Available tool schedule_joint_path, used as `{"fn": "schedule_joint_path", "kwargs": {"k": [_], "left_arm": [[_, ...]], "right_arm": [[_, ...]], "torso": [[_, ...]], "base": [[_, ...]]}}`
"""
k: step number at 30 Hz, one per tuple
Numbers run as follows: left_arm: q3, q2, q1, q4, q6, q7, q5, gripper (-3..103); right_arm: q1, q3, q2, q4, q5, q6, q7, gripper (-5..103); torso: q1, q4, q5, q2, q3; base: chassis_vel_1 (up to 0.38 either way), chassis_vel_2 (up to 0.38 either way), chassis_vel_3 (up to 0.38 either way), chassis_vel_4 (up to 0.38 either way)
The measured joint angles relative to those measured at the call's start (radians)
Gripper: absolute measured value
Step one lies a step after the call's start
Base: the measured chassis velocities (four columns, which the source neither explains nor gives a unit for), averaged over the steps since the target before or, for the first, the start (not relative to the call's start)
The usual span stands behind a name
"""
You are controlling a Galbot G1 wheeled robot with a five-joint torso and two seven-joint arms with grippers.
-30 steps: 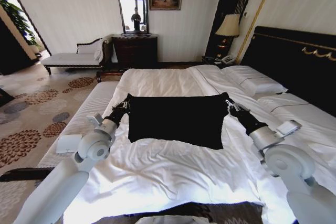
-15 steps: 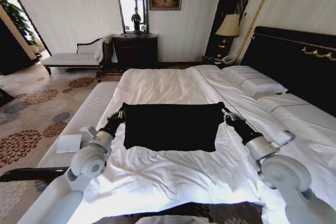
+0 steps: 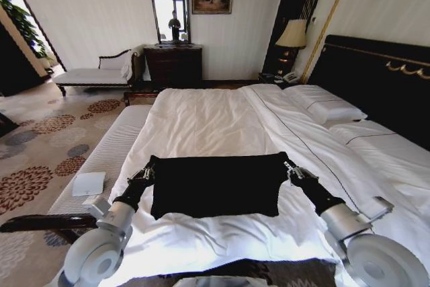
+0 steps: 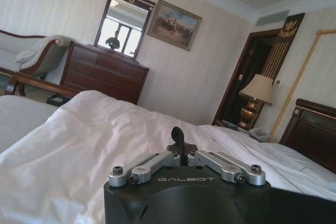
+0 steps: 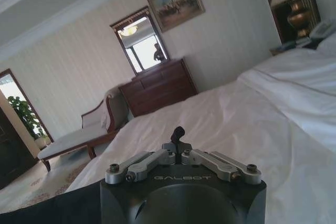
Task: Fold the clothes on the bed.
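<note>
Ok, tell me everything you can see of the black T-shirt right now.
The black T-shirt is soft, dark fabric in a wide rectangle, with no lettering showing. It hangs stretched out above the bed's white duvet, near the foot end. The left gripper pinches its one upper corner, the right gripper the other, both shut on the cloth.

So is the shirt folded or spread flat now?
Neither: the shirt hangs stretched wide above the bed, no sleeves showing, each end effector at an upper corner.
</note>
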Motion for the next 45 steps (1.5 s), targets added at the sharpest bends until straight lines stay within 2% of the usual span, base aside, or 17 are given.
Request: {"fn": "schedule_joint_path", "kwargs": {"k": [3,6,7,8,10,12,13,17,18,22,23,26,27,31,32,36,45], "left_arm": [[0.046,0.005,-0.053,0.044,0.007,-0.015,-0.012,1],[0.130,0.010,-0.167,0.161,0.020,-0.031,-0.048,1],[0.160,0.009,-0.212,0.213,0.023,-0.036,-0.061,1],[0.160,0.009,-0.212,0.213,0.023,-0.036,-0.061,1],[0.242,0.002,-0.323,0.341,0.025,-0.038,-0.068,1],[0.320,-0.014,-0.426,0.444,0.024,-0.038,-0.061,1],[0.320,-0.014,-0.426,0.444,0.024,-0.038,-0.061,1],[0.454,-0.078,-0.616,0.658,0.015,-0.027,-0.048,1],[0.454,-0.078,-0.616,0.658,0.015,-0.027,-0.048,1],[0.520,-0.151,-0.768,0.881,-0.001,-0.001,-0.023,1],[0.520,-0.151,-0.768,0.881,-0.001,-0.001,-0.023,1],[0.524,-0.221,-0.853,1.039,-0.020,0.023,0.011,1],[0.524,-0.221,-0.853,1.039,-0.020,0.023,0.011,1],[0.500,-0.313,-0.909,1.181,-0.046,0.049,0.048,1],[0.500,-0.313,-0.909,1.181,-0.046,0.049,0.048,1],[0.479,-0.388,-0.941,1.281,-0.068,0.073,0.088,1],[0.442,-0.479,-0.990,1.415,-0.110,0.104,0.147,1]], "right_arm": [[0.031,-0.047,0.002,0.000,0.000,-0.023,0.026,0],[0.125,-0.146,-0.016,-0.089,-0.003,-0.038,0.060,0],[0.159,-0.179,-0.025,-0.138,-0.030,-0.036,0.058,0],[0.159,-0.179,-0.025,-0.138,-0.030,-0.036,0.058,0],[0.233,-0.256,-0.041,-0.251,-0.095,-0.015,0.037,0],[0.297,-0.314,-0.049,-0.327,-0.112,-0.005,0.031,0],[0.297,-0.314,-0.049,-0.327,-0.112,-0.005,0.031,0],[0.450,-0.431,-0.057,-0.545,-0.131,0.032,0.023,0],[0.450,-0.431,-0.057,-0.545,-0.131,0.032,0.023,0],[0.603,-0.513,-0.048,-0.745,-0.147,0.092,0.007,0],[0.603,-0.513,-0.048,-0.745,-0.147,0.092,0.007,0],[0.703,-0.557,-0.032,-0.885,-0.152,0.134,-0.002,0],[0.703,-0.557,-0.032,-0.885,-0.152,0.134,-0.002,0],[0.778,-0.598,-0.012,-1.021,-0.192,0.190,-0.031,0],[0.778,-0.598,-0.012,-1.021,-0.192,0.190,-0.031,0],[0.838,-0.634,0.028,-1.117,-0.226,0.240,-0.041,0],[0.910,-0.671,0.093,-1.235,-0.307,0.309,-0.032,0]], "torso": [[0.000,-0.0002,-0.0002,0.000,0.000],[0.000,0.0001,-0.0003,0.000,0.000],[0.000,0.0001,-0.0004,0.000,0.000],[0.000,0.0001,-0.0004,0.000,0.000],[0.000,0.0000,-0.0003,0.000,0.000],[0.000,-0.0002,-0.0001,0.000,0.000],[0.000,-0.0002,-0.0001,0.000,0.000],[0.000,-0.0001,-0.0001,0.000,0.000],[0.000,-0.0001,-0.0001,0.000,0.000],[0.001,-0.0001,0.0001,0.000,0.000],[0.001,-0.0001,0.0001,0.000,0.000],[0.001,0.0000,0.0000,0.000,0.000],[0.001,0.0000,0.0000,0.000,0.000],[0.000,-0.0001,-0.0001,0.000,0.000],[0.000,-0.0001,-0.0001,0.000,0.000],[0.000,-0.0001,-0.0001,0.000,0.000],[0.000,0.0000,-0.0003,0.000,0.000]], "base": [[0.000,0.000,0.000,0.000],[0.000,0.000,0.000,0.000],[0.000,0.000,0.000,0.000],[0.000,0.000,0.000,0.000],[0.000,0.000,0.000,0.000],[0.000,0.000,0.000,0.000],[0.000,0.000,0.000,0.000],[0.000,0.000,0.000,0.000],[0.000,0.000,0.000,0.000],[0.000,0.000,0.000,0.000],[0.000,0.000,0.000,0.000],[0.000,0.000,0.000,0.000],[0.000,0.000,0.000,0.000],[0.000,0.000,0.000,0.000],[0.000,0.000,0.000,0.000],[0.000,0.000,0.000,0.000],[0.000,0.000,0.000,0.000]]}}
